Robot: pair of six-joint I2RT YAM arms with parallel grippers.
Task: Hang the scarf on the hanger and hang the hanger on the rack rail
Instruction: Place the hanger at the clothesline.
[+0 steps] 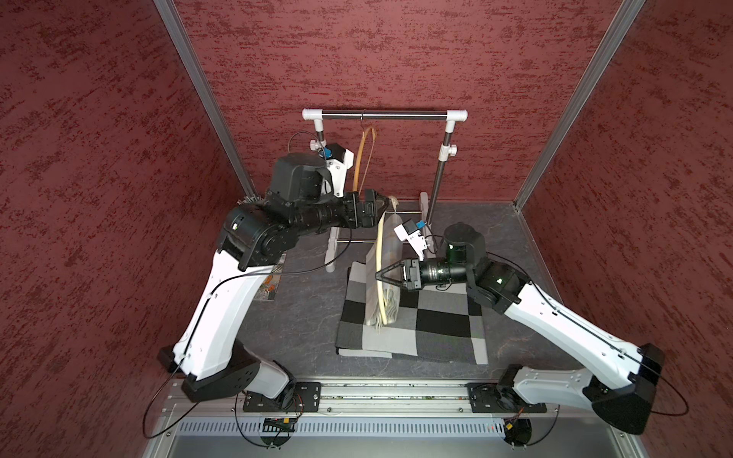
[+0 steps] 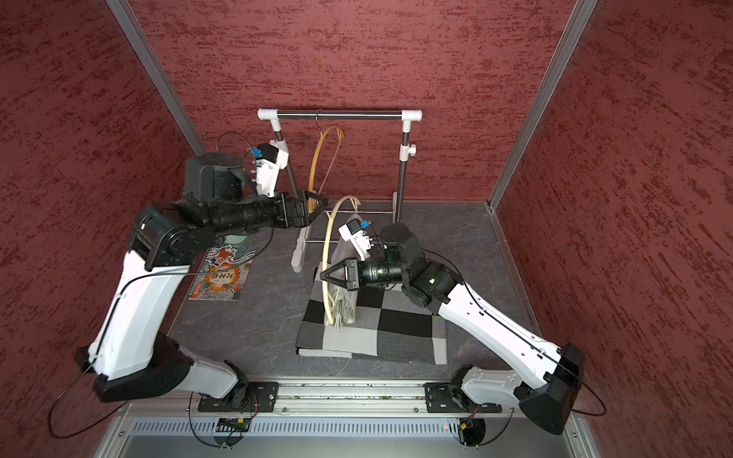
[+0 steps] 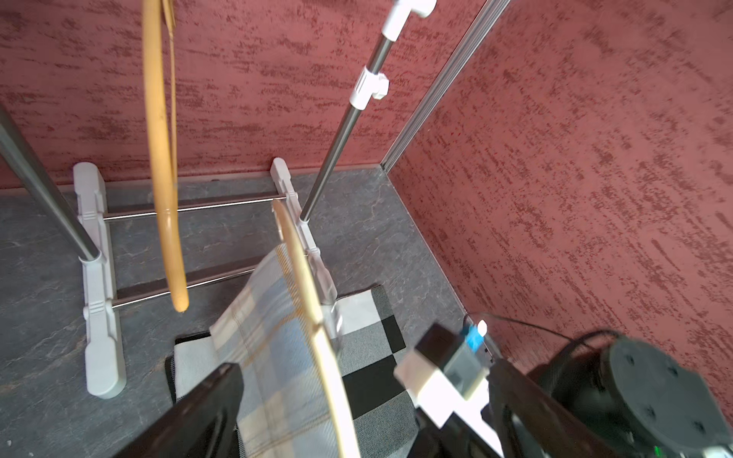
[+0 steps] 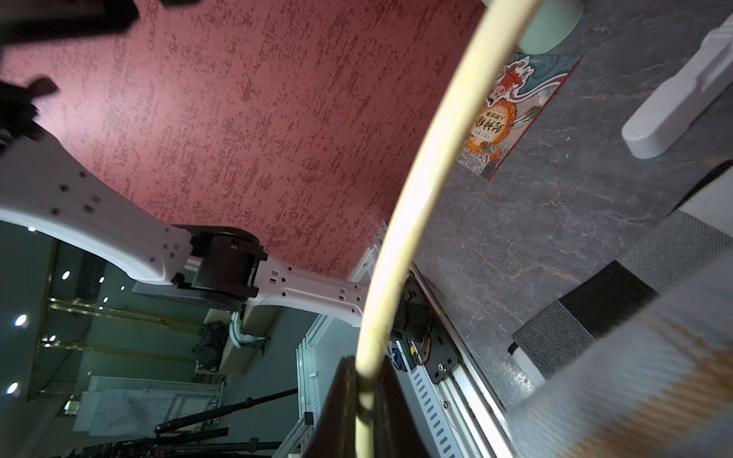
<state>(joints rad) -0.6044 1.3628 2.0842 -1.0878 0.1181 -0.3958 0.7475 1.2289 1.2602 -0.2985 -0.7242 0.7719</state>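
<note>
Desk (image 1: 309, 309) grey, marbled; rack (image 1: 384, 115) stands at its far edge, a darker hanger (image 3: 154, 119) hung on the rail; checked cloth (image 1: 436, 325) lies flat before the rack; picture book (image 2: 222, 273) lies near the left arm. Pale hanger (image 2: 325, 250) stands on end over the cloth; scarf (image 3: 265, 337), pale plaid, is draped over it and hangs down the side facing the right arm, fringe reaching the cloth, contact not determinable. Right claw (image 1: 377, 274) clenched on the pale hanger's curved arm about midway, scarf just beside its fingers. Left claw (image 1: 378, 206) released, fingers spread wide, beside the pale hanger's upper end and above the scarf; in the left wrist view both show between its fingers; grasping nothing.
</note>
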